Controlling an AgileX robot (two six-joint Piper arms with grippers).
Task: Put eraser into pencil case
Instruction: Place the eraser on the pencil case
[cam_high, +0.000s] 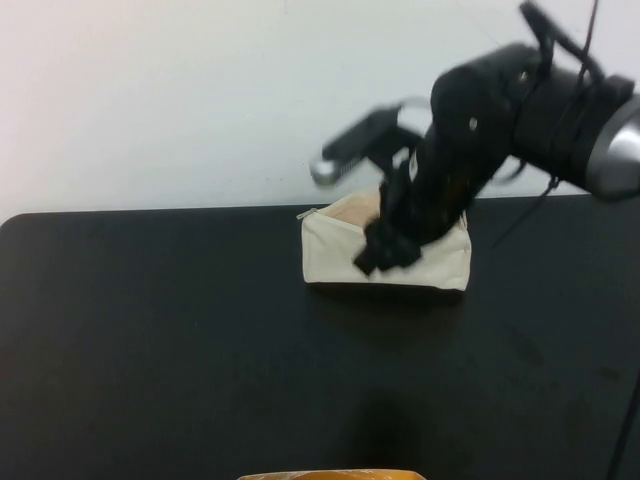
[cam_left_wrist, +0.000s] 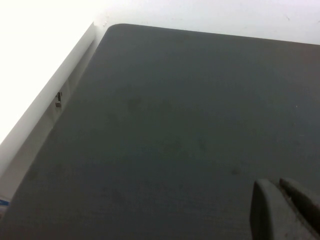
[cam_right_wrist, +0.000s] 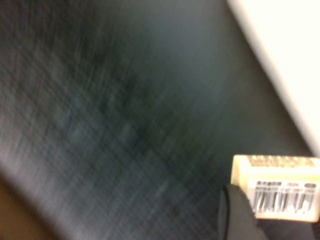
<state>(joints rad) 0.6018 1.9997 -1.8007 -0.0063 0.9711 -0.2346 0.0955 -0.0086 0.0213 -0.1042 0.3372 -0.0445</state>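
Black table (cam_high: 150, 350): right pincer (cam_high: 385, 245), pinching eraser (cam_right_wrist: 277, 192), over open pencil case (cam_high: 345, 250); left pincer (cam_left_wrist: 282, 210) pressed together, aside.

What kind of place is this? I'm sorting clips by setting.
Probably a lab bench: a bare black table against a plain white wall, the right gripper holding the eraser at the pencil case, the left gripper parked.

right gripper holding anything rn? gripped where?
Yes: the right gripper, above the pencil case, holds the eraser by its barcode-label end, one finger overlapping that edge. The left gripper holds nothing.
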